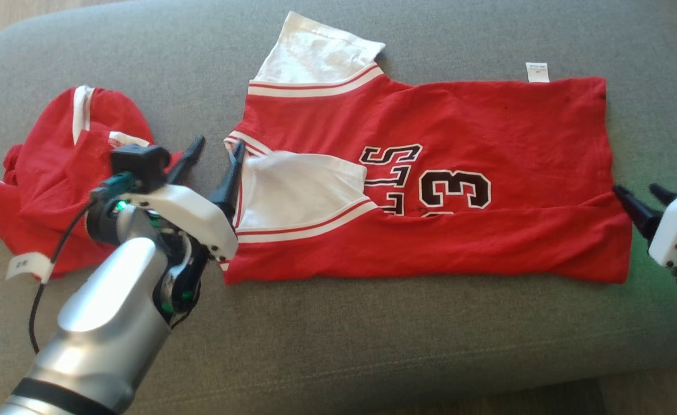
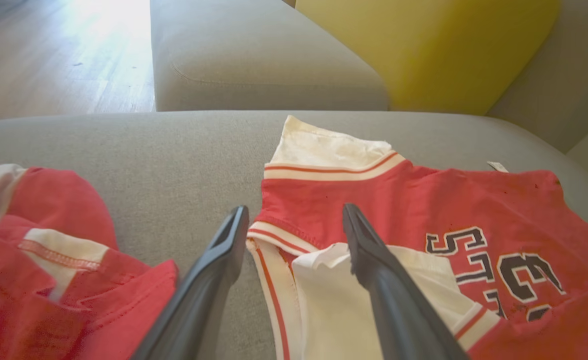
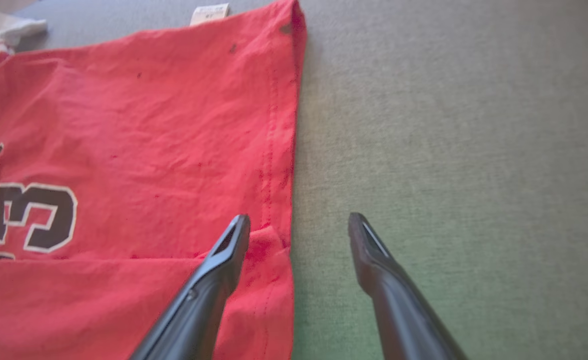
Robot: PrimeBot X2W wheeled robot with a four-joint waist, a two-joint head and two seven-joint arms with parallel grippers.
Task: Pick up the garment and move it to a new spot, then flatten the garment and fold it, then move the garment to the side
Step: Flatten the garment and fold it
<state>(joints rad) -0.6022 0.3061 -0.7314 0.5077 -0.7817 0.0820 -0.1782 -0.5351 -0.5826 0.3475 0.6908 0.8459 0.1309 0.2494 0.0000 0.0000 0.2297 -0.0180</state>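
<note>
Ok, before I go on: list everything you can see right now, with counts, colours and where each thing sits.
Spread jersey: one, red with white sleeves and dark lettering, laid out mid-seat, near edge folded over the number.
Crumpled garment: one, red with white trim, bunched on the seat left of the jersey.
Tags: two, white, one at the jersey's far edge, one on the left arm's cable.
Sofa seat: one, grey, under both garments.
Cushion: one, yellow, behind the seat.
Floor: one, brown wood, beyond the sofa.
Left gripper: one, dark fingers, open, astride the jersey's collar edge.
Right gripper: one, dark fingers, open, at the jersey's hem.
</note>
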